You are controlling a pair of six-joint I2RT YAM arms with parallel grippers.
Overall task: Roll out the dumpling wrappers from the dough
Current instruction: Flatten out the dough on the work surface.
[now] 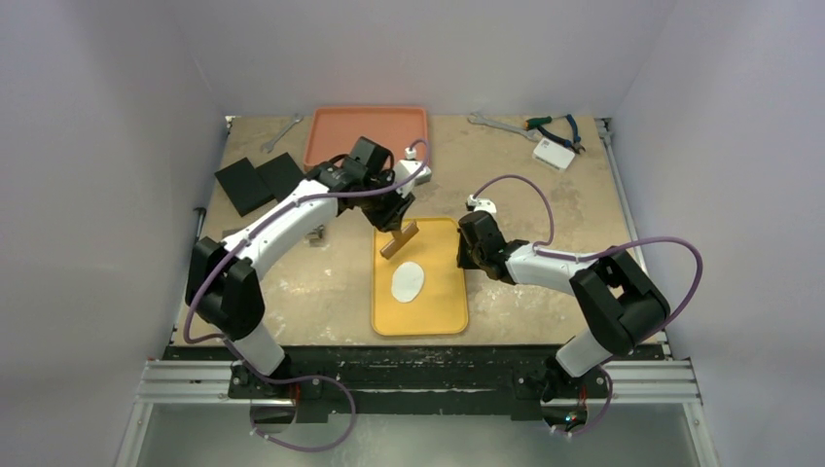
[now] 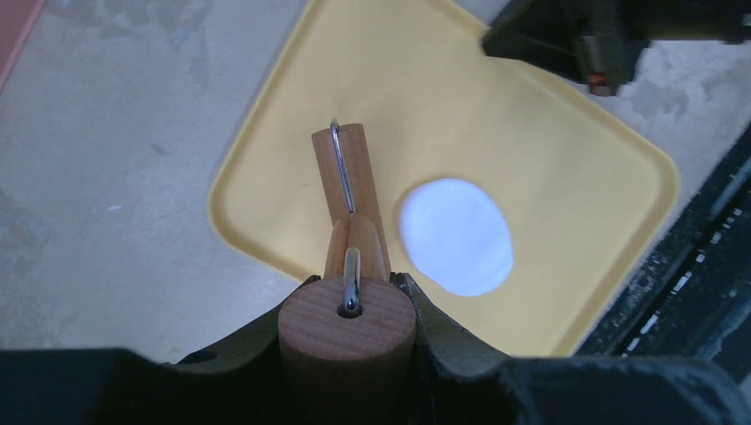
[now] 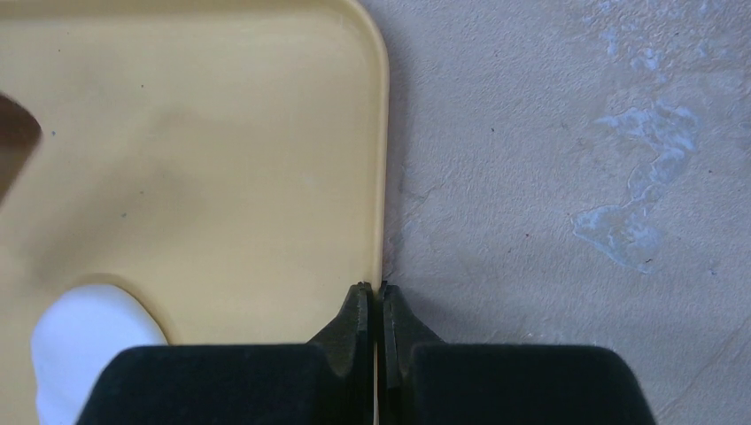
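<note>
A flat oval of white dough lies in the middle of the yellow tray. My left gripper is shut on the round handle of a wooden roller. The roller hangs over the tray's far part, just beyond the dough and apart from it. My right gripper is shut on the tray's right rim. Separate dumpling wrappers are out of view.
An orange tray stands at the back behind the left arm. Two black blocks lie at the back left. A wrench, pliers and a white box lie at the back right.
</note>
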